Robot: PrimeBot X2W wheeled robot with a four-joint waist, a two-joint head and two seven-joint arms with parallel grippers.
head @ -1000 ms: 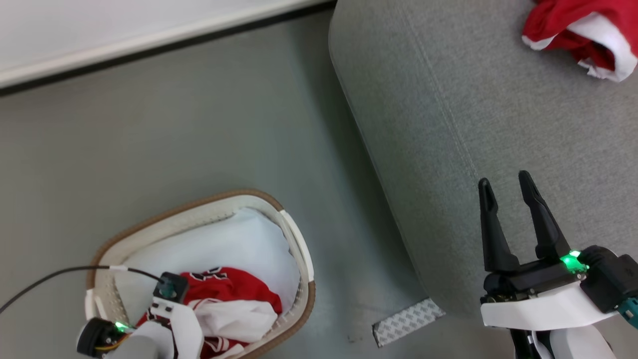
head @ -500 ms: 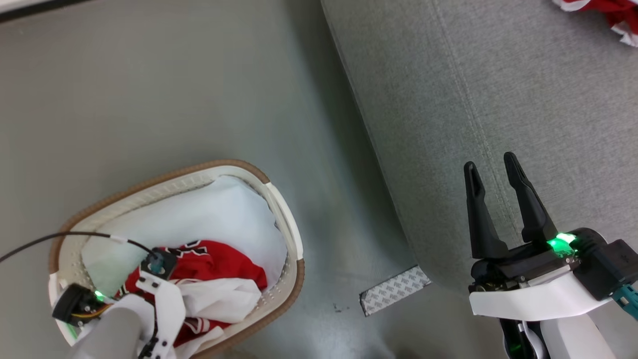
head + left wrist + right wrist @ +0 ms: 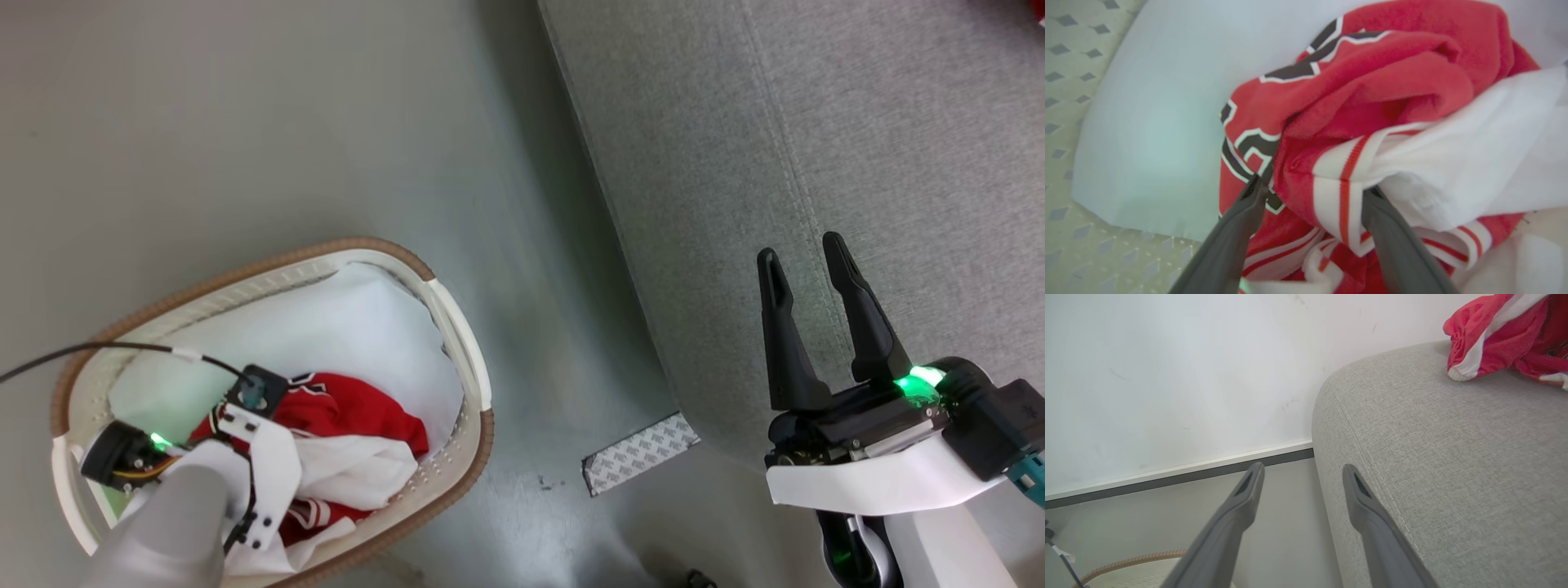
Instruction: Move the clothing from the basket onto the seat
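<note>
The off-white basket [image 3: 469, 359] with a brown rim stands on the floor at the lower left. Inside it lies the red clothing [image 3: 359, 412] with white trim and black-and-white numerals [image 3: 1380, 81]. My left arm reaches down into the basket. My left gripper [image 3: 1312, 188] is open, its fingers [image 3: 1249, 204] straddling a fold of red fabric and striped white trim. My right gripper [image 3: 804, 261] hovers open and empty over the front edge of the grey seat [image 3: 898, 163]. Another red and white garment [image 3: 1502, 339] lies on the seat [image 3: 1453, 457] beyond my right gripper [image 3: 1302, 469].
A white sheet [image 3: 326, 327] lines the basket under the clothing. A black cable [image 3: 122, 349] runs from my left wrist across the basket's rim. A patterned strip [image 3: 641, 465] lies on the grey floor by the seat's corner. A white wall with dark skirting [image 3: 1188, 475] stands behind.
The head camera has tilted down, so the wall and the garment on the seat have slid out of the top. Both grippers stay open, a little lower than they were.
</note>
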